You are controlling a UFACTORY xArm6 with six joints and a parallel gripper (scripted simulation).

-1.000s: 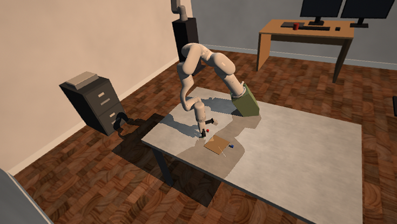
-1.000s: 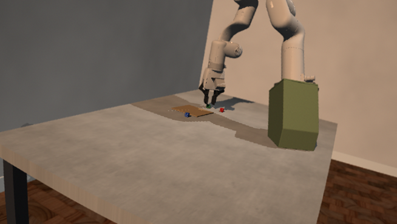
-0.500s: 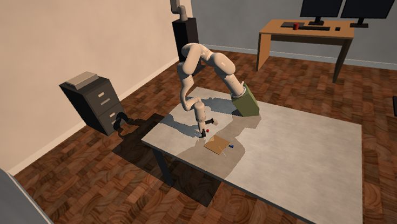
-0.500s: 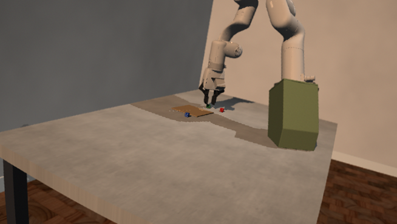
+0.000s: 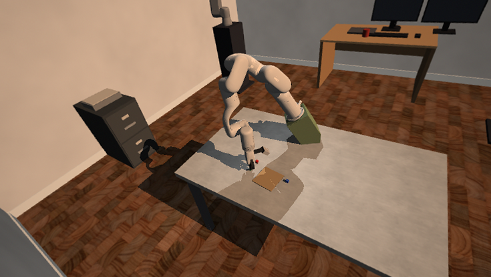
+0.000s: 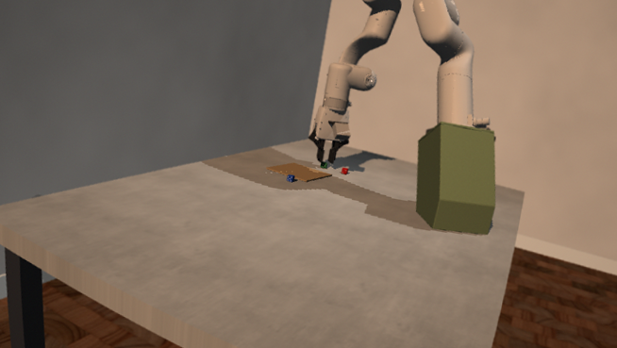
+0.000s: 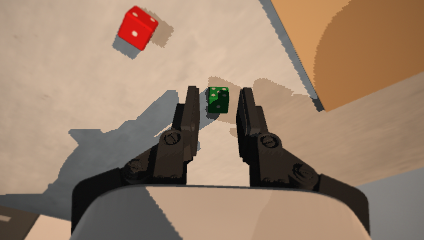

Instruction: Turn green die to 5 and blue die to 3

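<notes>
The green die (image 6: 324,164) (image 7: 218,100) sits on the table beyond the mat's edge, several pips on its upper part in the wrist view. My gripper (image 5: 251,168) (image 6: 325,161) (image 7: 218,102) points down with its fingers partly open, one on each side of the green die, with gaps to both. The red die (image 5: 256,161) (image 6: 344,171) (image 7: 137,28) lies on the table near the gripper. The blue die (image 5: 287,180) (image 6: 289,178) lies off the mat beside its edge. The brown mat (image 5: 268,179) (image 6: 299,171) (image 7: 380,50) bears no die. Top numbers are hard to tell.
The pale table (image 5: 374,213) (image 6: 233,238) carries the green base (image 5: 304,129) (image 6: 462,182) of my arm at its back edge in the top view. The arm's shadow falls over the mat. A desk and a filing cabinet stand away from the table.
</notes>
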